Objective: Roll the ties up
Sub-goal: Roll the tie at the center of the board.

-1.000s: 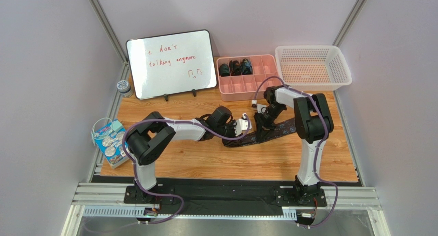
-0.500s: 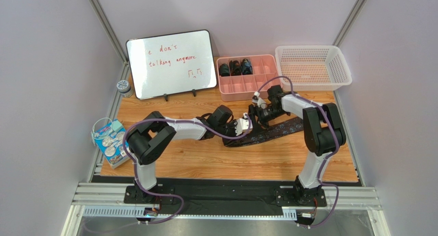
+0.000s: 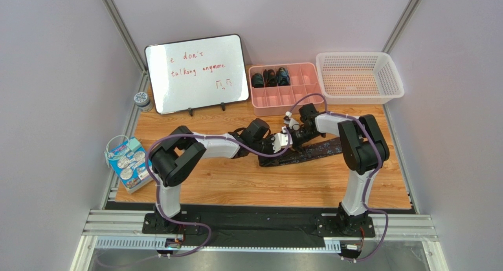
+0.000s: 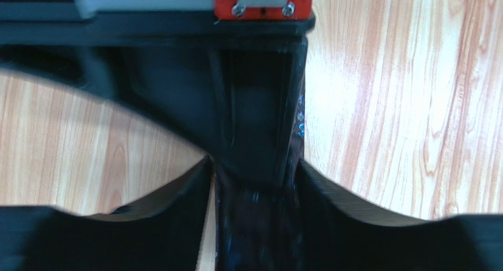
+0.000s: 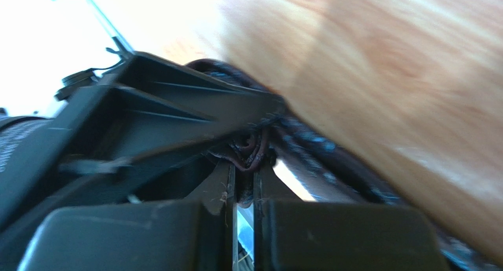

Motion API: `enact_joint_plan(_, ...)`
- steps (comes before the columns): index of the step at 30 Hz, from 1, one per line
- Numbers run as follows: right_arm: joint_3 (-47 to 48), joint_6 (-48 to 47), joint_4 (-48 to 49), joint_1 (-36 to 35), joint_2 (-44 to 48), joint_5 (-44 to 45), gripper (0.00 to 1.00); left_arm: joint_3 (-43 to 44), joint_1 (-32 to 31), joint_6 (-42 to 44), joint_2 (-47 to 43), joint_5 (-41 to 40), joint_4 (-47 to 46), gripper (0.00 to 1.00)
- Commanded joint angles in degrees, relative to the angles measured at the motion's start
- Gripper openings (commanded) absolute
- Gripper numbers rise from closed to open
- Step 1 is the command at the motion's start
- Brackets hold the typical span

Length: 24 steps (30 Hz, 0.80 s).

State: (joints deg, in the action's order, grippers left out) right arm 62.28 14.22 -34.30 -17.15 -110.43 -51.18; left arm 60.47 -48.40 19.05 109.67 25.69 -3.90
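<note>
A dark speckled tie (image 3: 322,148) lies across the wooden table at mid right. My left gripper (image 3: 279,145) is open around its left end; in the left wrist view the tie (image 4: 257,230) fills the narrow space between my left gripper's (image 4: 252,166) fingers, with a thin gap on one side. My right gripper (image 3: 294,134) meets it from the right. In the right wrist view its fingers (image 5: 245,165) are nearly closed, pinching a fold of tie fabric (image 5: 252,148) at the tips. Three rolled ties (image 3: 270,78) sit in the pink tray (image 3: 295,97).
A white mesh basket (image 3: 360,76) stands at the back right. A whiteboard (image 3: 198,72) leans at the back left, with a small jar (image 3: 141,99) beside it. A box of small items (image 3: 127,162) sits at the table's left edge.
My right gripper has lifted off the middle of the tie and swung left and back to meet my left gripper at the tie's end. My left gripper shifted slightly right.
</note>
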Motion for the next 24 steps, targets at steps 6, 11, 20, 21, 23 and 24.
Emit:
enact_joint_plan(6,0.29,-4.11,-4.63,1.77,-2.86,10.74,0.0,-14.75,7.35,-8.24,-10.96,8.31,-8.83,0.85)
enact_joint_plan(11,1.17,-3.06,-5.42,1.77,-5.14,13.91,0.0,-19.25,7.36,-7.8,-10.63,9.81,-18.32,0.86)
enact_joint_plan(20,1.88,-3.14,-6.48,1.77,-7.16,16.72,0.0,-17.49,4.38,-5.34,-3.6,9.9,-27.82,0.79)
enact_joint_plan(21,1.88,-2.97,-6.3,1.77,-7.08,16.9,0.0,-17.05,4.02,-5.08,-2.89,9.99,-27.83,0.74)
enact_joint_plan(23,1.35,-2.53,-5.51,1.94,-6.9,16.46,0.0,-16.44,3.32,-3.85,-1.74,9.38,-27.13,0.67)
enact_joint_plan(24,1.18,-2.44,-4.99,1.77,-6.38,15.77,0.0,-16.09,2.62,-3.32,-1.82,8.59,-26.34,0.6)
